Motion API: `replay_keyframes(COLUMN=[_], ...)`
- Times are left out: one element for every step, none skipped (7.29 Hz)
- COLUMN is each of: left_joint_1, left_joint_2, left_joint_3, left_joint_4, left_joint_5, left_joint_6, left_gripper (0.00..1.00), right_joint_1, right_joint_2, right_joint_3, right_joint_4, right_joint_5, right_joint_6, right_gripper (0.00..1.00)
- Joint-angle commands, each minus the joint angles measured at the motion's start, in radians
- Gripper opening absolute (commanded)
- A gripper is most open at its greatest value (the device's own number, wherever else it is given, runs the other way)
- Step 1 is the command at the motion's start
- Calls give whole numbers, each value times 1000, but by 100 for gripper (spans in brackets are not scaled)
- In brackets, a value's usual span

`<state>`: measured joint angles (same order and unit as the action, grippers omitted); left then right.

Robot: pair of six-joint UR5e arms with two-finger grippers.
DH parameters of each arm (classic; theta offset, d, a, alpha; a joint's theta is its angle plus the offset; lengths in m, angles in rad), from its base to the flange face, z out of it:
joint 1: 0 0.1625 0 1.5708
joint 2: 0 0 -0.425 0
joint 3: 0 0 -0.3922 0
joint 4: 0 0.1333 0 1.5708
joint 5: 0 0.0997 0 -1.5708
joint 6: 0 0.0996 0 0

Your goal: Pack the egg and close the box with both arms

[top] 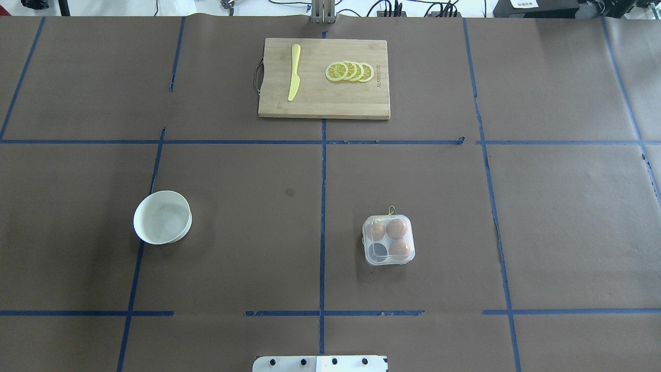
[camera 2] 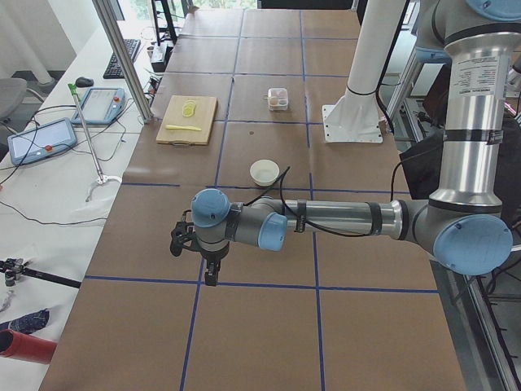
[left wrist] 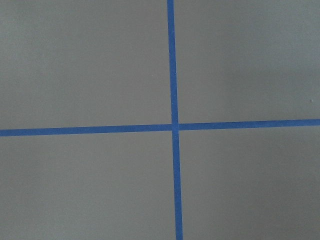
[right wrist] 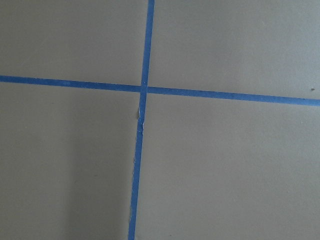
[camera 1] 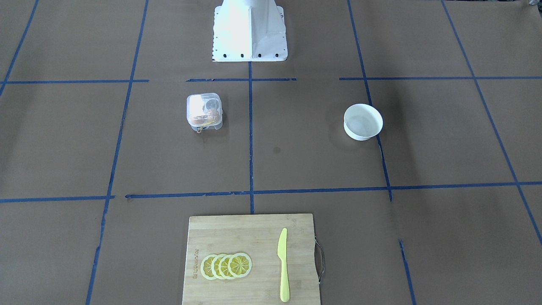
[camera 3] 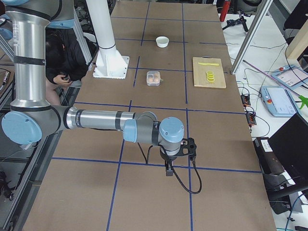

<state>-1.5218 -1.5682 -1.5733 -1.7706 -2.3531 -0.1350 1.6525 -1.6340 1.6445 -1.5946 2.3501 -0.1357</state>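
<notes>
Since three eggs are seated in the clear egg carton on the table's right half, its lid seemingly shut, and no egg is seen in the white bowl, packing is judged finished. The arms are best parked well apart from it. Nothing is seen held by the left gripper or the right gripper, and their fingers are wide open.

We see a silver-grey tubular left arm and right arm, light-blue joint caps, a looping black cable, and a white bolted pedestal.
</notes>
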Motion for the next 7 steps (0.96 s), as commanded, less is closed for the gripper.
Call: replay_keyframes(left_joint_1=[0, 0, 0, -1, -1, -1, -1], left_joint_2=[-1, -1, -1, 0, -1, 0, 0], left_joint_3=[-1, -1, -1, -1, -2, -4, -4], left_joint_4=[-1, -1, -1, 0, 0, -1, 0], left_joint_5=[0, 0, 0, -2, 0, 0, 0], left_joint_6=[0, 0, 0, 0, 0, 0, 0], left_gripper=[100, 100, 100, 100, 100, 100, 100], right_joint_1=[1, 1, 1, 1, 1, 1, 1], right_joint_2=[0, 0, -1, -1, -1, -1, -1], right_joint_3=[0, -2, -2, -2, -2, -2, -2], right_joint_4=[1, -1, -1, -1, -1, -1, -1], right_joint_5=[17, 31, 38, 38, 40, 46, 46], right_joint_6=[2, 2, 4, 17, 54, 65, 68], right_gripper=[100, 100, 100, 100, 100, 100, 100])
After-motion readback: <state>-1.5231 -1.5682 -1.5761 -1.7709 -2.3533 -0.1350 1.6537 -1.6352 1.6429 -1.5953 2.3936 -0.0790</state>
